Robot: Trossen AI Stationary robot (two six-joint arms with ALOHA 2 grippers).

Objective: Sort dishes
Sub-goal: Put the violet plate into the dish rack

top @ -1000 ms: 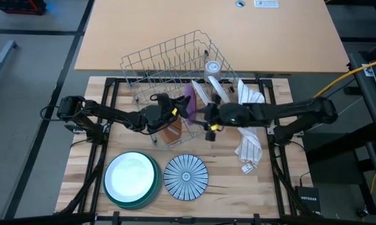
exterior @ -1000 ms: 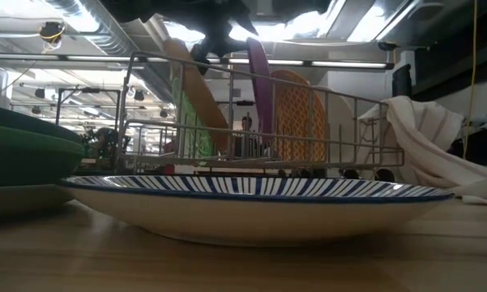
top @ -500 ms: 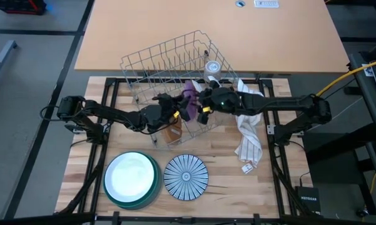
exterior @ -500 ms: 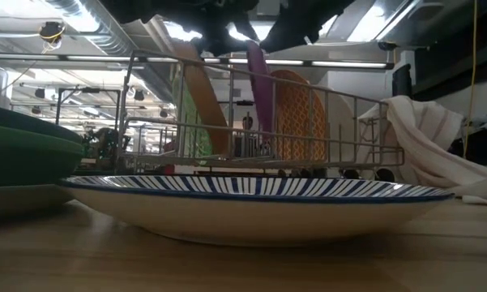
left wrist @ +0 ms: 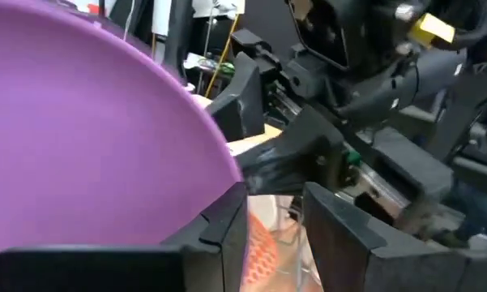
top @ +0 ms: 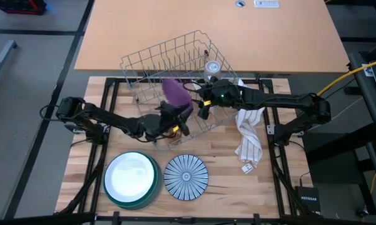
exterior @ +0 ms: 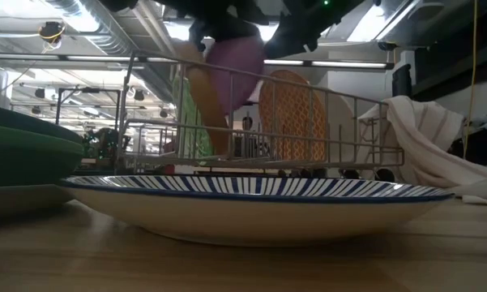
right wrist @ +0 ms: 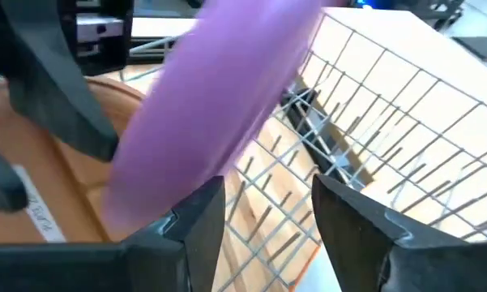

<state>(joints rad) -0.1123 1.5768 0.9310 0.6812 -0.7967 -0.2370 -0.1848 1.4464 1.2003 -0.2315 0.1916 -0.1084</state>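
Observation:
A purple plate (top: 175, 92) is raised at the top of the grey wire rack (top: 144, 59). Its face is toward the near edge in the low view (exterior: 235, 69). My right gripper (top: 196, 103) is beside the plate, part open, with nothing between its fingers. My left gripper (top: 178, 119) has the plate's rim between its fingers (left wrist: 275, 191). The plate's face fills the space beside it (left wrist: 89, 138). A brown plate (exterior: 201, 89) and an orange-patterned plate (exterior: 296, 113) stand in the rack. My left gripper holds the purple plate by its rim over the rack. The left wrist view shows one finger (left wrist: 292, 154) in front of the rim and the other behind it. The fingers come about level from the left. The plate stands tilted (right wrist: 202, 105), its lower edge above the rack floor.
A white plate on a green one (top: 132, 178) and a blue-striped plate (top: 186, 177) lie at the near edge. A white striped cloth (top: 250, 134) lies to the right of the rack. The two grippers are close together over the rack.
My right gripper has gone toward the table's left and far edge, up to the purple plate. The plate stood edge-on in the rack; it has risen, shifted left and turned its face toward the near edge. My left gripper has drawn back toward the near edge.

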